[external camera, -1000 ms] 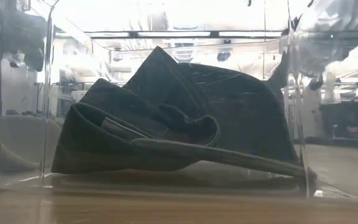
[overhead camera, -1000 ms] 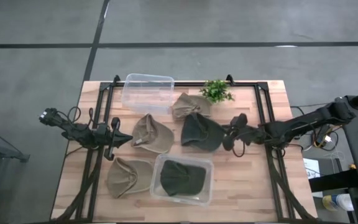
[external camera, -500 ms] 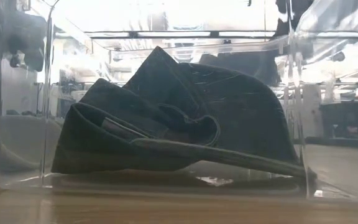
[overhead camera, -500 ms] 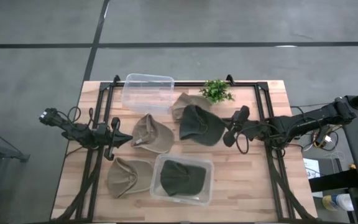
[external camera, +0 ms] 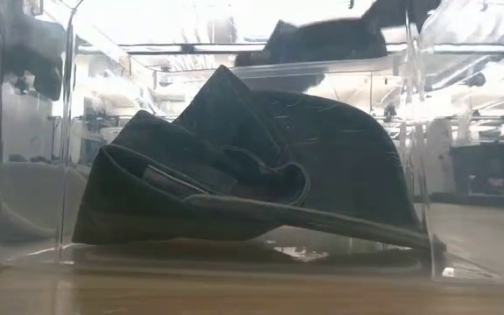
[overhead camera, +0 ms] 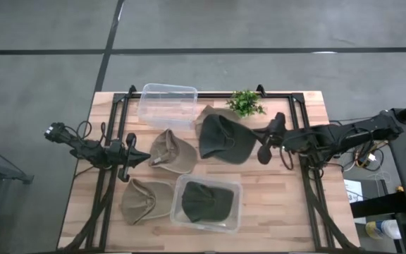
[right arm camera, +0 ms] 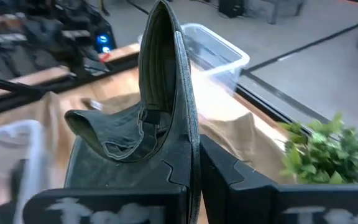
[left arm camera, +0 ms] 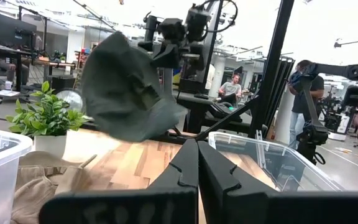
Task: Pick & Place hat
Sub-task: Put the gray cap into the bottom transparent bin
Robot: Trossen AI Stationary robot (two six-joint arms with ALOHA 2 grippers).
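R gripper (overhead camera: 262,146) clamped on dark green cap (overhead camera: 222,138), airborne. Recommend: keep grip till over clear bin with other dark green cap. L gripper (overhead camera: 141,158) closed, idle.

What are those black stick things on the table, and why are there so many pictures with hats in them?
Those black sticks are two robot arms. Each ends in a gripper, a pincer with two fingers. The pictures all show one scene: one camera looks down from above, one sits low on the wooden table, and one rides on each wrist.

The right gripper is pinching a dark green cloth hat and holding it up in the air. The left gripper waits, fingers shut, near the table's left side.

On the table lie three tan cloth hats, an empty clear plastic box, a second clear plastic box with another dark green hat inside, and a small green potted plant. The low camera looks straight through that filled box.
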